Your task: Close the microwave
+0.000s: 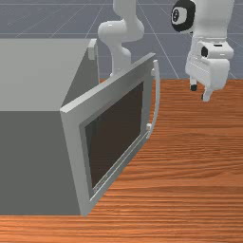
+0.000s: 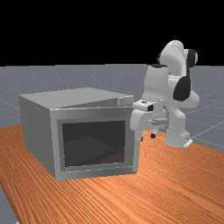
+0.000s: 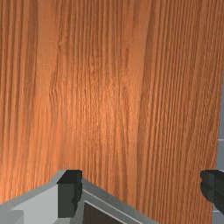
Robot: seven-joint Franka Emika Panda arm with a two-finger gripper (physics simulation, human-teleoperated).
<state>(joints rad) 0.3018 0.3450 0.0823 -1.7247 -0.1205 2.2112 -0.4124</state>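
In the front view my gripper [image 1: 200, 93] hangs above the table, to the right of the microwave door's handle [image 1: 157, 99] and apart from it. The microwave [image 1: 38, 76] stands at the front view's left, its door [image 1: 73, 137] swung partway out. In the far view the gripper [image 2: 147, 137] is just right of the door [image 2: 94, 111], its hand partly over the microwave's [image 2: 37, 127] right edge. The wrist view has the gripper [image 3: 142, 193] with fingers wide apart and nothing held; part of the microwave door [image 3: 98, 192] lies below one finger.
The wooden table [image 1: 199, 166] stretches under the gripper and in front of the door. Its edge runs behind the gripper in the front view. The arm's base [image 2: 177, 135] stands at the far view's right, behind the gripper.
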